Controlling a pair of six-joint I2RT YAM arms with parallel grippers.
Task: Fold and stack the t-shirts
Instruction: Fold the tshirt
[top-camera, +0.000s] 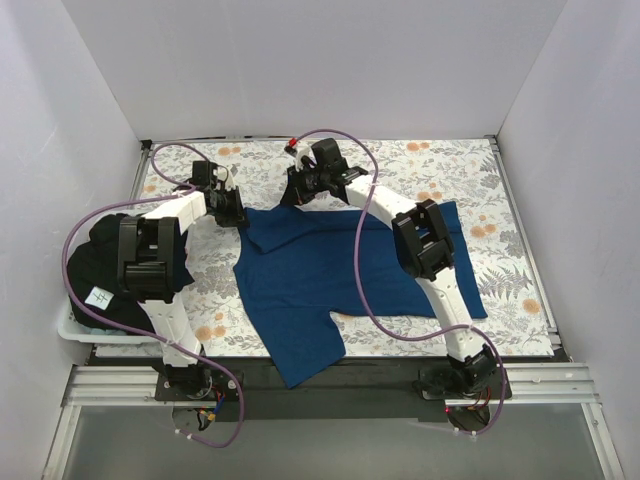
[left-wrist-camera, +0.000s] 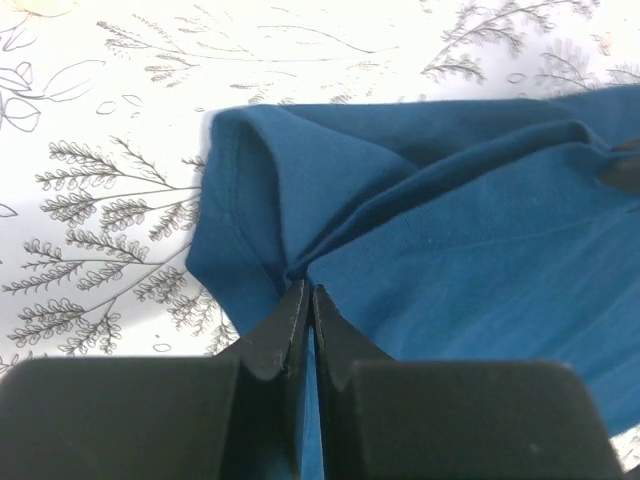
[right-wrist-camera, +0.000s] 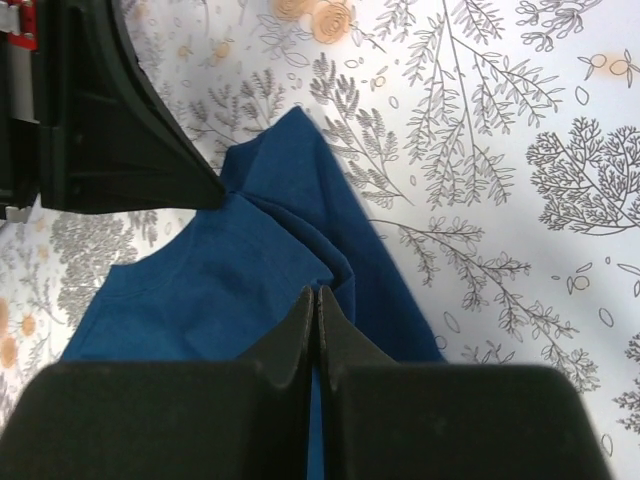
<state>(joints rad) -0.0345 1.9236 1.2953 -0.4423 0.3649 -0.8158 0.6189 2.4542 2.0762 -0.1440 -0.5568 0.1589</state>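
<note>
A plain dark royal blue t-shirt (top-camera: 330, 280) lies spread on the floral cloth in the middle of the top view, one sleeve hanging over the near edge. My left gripper (top-camera: 241, 217) is shut on its far left corner; in the left wrist view the closed jaws (left-wrist-camera: 308, 292) pinch a bunched fold of blue cloth (left-wrist-camera: 450, 230). My right gripper (top-camera: 297, 195) is shut on the shirt's far edge a little to the right; its closed jaws (right-wrist-camera: 317, 295) pinch blue cloth (right-wrist-camera: 210, 290). A black t-shirt (top-camera: 100, 265) with a small white tag (top-camera: 100, 296) lies heaped at the left.
The white floral cloth (top-camera: 450, 170) covers the table. The black shirt sits in a white tray (top-camera: 72, 330) at the left edge. White walls close in the left, back and right. The left gripper's black body (right-wrist-camera: 110, 120) shows close by in the right wrist view.
</note>
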